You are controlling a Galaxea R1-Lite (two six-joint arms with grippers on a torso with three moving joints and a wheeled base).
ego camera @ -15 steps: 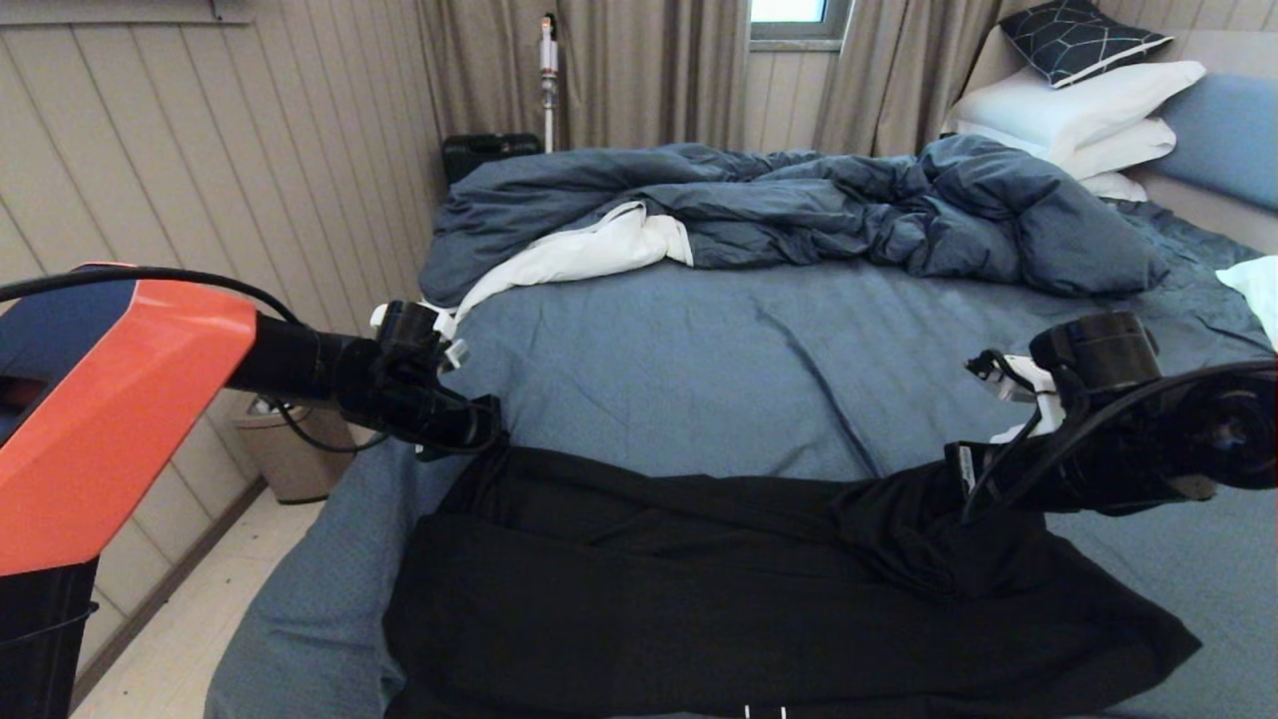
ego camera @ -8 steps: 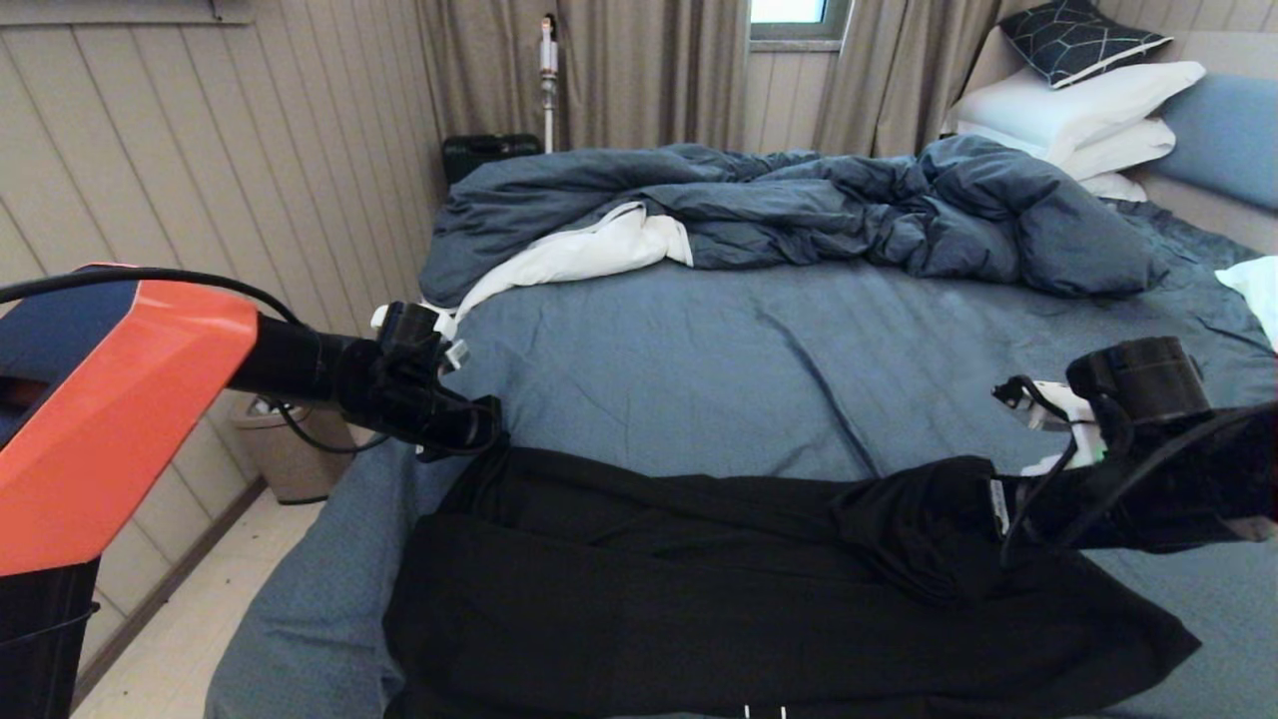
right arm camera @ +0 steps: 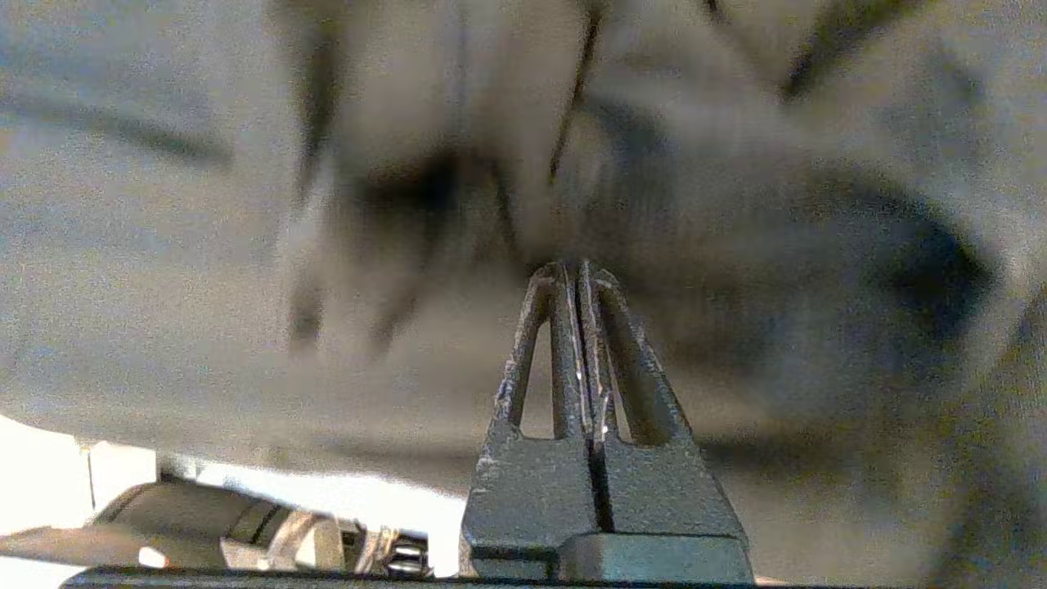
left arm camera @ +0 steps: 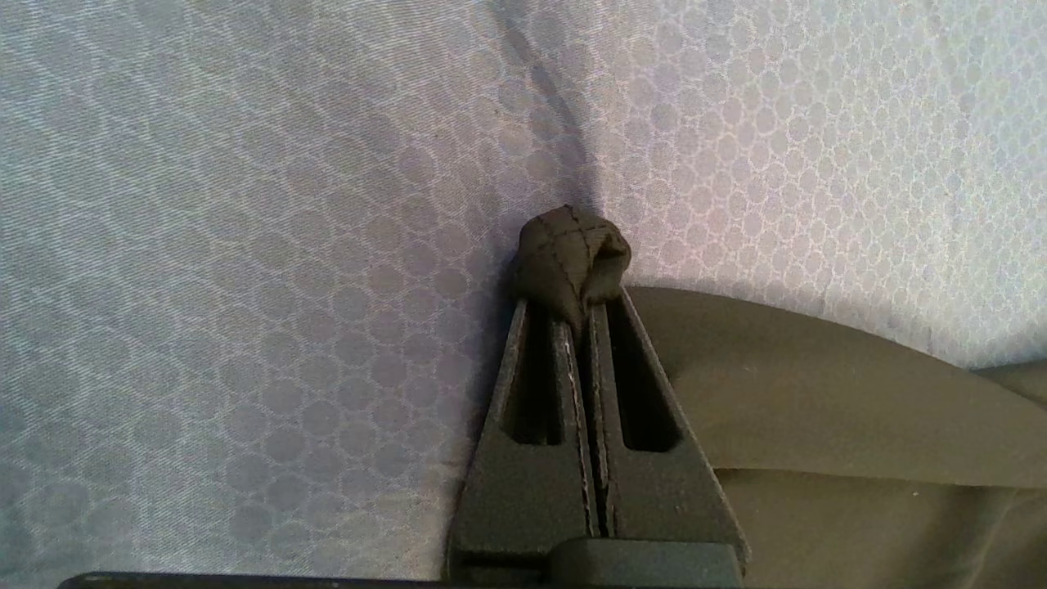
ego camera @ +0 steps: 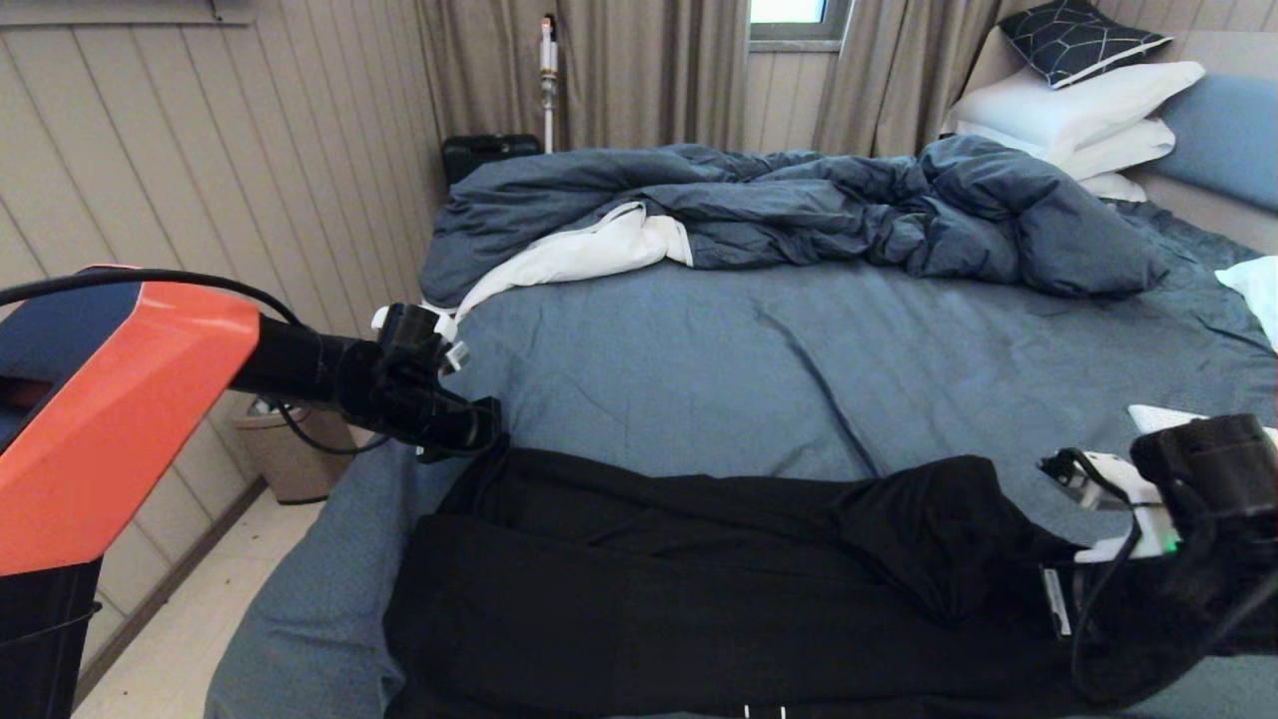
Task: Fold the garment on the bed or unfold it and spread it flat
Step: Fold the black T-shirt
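A large bed with a slate-blue sheet fills the head view. A rumpled dark blue duvet lies across its far side, and white pillows with a dark patterned cushion are stacked at the far right corner.

The garment, a black T-shirt, lies across the near edge of the bed in a wide band, its plain side up, with a long fold running from left to right and a bunched ridge rising toward the right.

The left pincer sits at the garment's far left corner. In the left wrist view its fingers are pressed together, pinching a small knot of black cloth just above the sheet.

The right pincer is low at the near right, its fingers also pressed together. The head view shows it over the cloth, but it is not pinching the garment. The right wrist view is blurred but shows its fingertips bare.

The step in hand looks like moving the empty right pincer over the right part of the cloth. To do it well, the left grip should act as a steady anchor. The right arm should move slowly and level, close to the sheet. Pressing too hard may slip the cloth from the left pinch or drag the sheet.
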